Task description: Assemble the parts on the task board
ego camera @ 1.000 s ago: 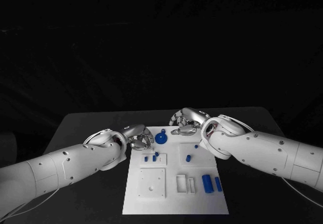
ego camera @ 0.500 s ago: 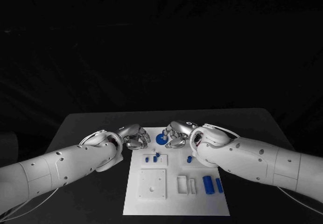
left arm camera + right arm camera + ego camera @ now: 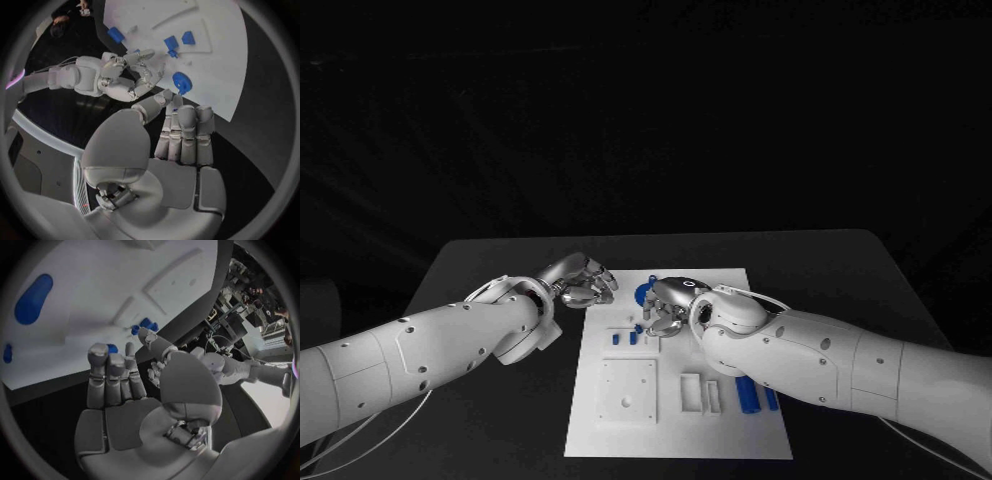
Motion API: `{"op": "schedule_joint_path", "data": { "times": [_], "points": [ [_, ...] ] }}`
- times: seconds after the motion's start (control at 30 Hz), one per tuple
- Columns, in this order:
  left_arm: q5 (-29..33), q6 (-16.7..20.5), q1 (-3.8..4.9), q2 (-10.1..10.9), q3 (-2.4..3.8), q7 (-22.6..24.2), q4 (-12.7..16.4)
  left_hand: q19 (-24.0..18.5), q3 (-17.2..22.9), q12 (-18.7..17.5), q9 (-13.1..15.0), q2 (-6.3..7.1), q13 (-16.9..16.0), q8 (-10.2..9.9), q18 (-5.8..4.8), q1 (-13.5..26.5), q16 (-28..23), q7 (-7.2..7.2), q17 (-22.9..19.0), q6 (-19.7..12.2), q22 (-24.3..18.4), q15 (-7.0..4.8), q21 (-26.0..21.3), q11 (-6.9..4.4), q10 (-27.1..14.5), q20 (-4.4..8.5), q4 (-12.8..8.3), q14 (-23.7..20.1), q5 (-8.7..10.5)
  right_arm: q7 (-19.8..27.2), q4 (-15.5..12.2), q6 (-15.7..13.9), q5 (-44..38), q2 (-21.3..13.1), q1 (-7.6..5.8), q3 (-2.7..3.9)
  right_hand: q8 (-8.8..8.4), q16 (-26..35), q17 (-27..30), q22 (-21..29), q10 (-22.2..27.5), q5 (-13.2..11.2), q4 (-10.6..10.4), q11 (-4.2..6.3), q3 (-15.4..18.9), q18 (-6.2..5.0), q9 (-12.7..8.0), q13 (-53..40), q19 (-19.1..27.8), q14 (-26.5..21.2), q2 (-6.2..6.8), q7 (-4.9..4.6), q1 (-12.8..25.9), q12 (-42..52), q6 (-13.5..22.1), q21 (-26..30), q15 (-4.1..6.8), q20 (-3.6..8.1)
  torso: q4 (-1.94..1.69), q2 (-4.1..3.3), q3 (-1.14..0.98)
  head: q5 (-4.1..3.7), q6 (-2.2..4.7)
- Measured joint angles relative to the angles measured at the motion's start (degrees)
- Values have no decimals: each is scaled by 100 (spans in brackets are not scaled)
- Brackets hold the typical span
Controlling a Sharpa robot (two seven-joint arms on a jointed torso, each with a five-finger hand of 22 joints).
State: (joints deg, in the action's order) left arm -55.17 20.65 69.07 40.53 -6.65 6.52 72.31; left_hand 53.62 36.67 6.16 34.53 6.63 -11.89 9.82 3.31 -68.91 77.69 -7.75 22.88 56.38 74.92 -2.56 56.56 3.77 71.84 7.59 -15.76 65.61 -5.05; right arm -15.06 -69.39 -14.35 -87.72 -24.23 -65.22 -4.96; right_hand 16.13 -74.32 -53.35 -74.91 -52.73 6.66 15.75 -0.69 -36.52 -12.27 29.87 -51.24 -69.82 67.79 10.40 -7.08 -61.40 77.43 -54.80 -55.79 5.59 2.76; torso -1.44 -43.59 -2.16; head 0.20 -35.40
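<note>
On the near part of the task board (image 3: 678, 440), two blue cylinders (image 3: 746, 394) lie side by side, long axes running near to far, beside two rectangular white frames. Farther up, small blue pegs (image 3: 625, 338) stand just beside the right hand (image 3: 668, 305), which hovers palm down, fingers loosely apart, holding nothing. A round blue part (image 3: 643, 293) lies at the far end. The left hand (image 3: 581, 283) hangs over the board's far left edge, fingers partly curled, empty.
</note>
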Motion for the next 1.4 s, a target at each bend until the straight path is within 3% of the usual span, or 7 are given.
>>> {"op": "schedule_joint_path", "data": {
  "times": [0.33, 0.73, 1.4],
  "points": [
    [497, 161, 47, 85, 0, 124, 210, -18, 0, 0, -5, 0, 0, 0, 0, 0, -22, 1, -2, -1, -1, 0, 0, -10, -10, -2, 0, 0, 0, -48, 221, -51, -153, 189, 79, -3, 0, -12, -14, -4, -2, 0, -26, -2, -26, 0, 0, -8, -9, 9, 0, 8, 0, 21, -9, -33, -7, -9, -2, -2, 4, 34, -25],
    [651, 218, 72, 102, -1, 166, 293, -19, 0, 0, -11, 0, 0, 0, 0, 0, -22, -12, -8, -32, -1, 0, 0, -13, -14, -3, 0, 0, 0, -54, 349, -127, -249, 321, 92, -3, 0, -12, -33, -3, -2, 0, -66, -2, -65, 0, -8, -13, -8, 9, 0, 16, 47, 21, -15, -33, -8, -11, 6, -6, 8, 52, -52],
    [708, 252, 108, 118, 0, 166, 322, -37, 0, -23, -30, 0, 0, 0, -1, 0, -22, -51, -12, -93, -2, 0, 0, -3, -44, -24, 0, 1, 0, -32, 436, -119, -255, 414, 116, -23, -1, -14, -45, -2, -2, -22, -121, -3, -120, 0, -19, -25, -13, 9, -22, 26, 68, 16, -24, -56, -10, -10, 13, -3, -10, 69, -114]
  ]
}}
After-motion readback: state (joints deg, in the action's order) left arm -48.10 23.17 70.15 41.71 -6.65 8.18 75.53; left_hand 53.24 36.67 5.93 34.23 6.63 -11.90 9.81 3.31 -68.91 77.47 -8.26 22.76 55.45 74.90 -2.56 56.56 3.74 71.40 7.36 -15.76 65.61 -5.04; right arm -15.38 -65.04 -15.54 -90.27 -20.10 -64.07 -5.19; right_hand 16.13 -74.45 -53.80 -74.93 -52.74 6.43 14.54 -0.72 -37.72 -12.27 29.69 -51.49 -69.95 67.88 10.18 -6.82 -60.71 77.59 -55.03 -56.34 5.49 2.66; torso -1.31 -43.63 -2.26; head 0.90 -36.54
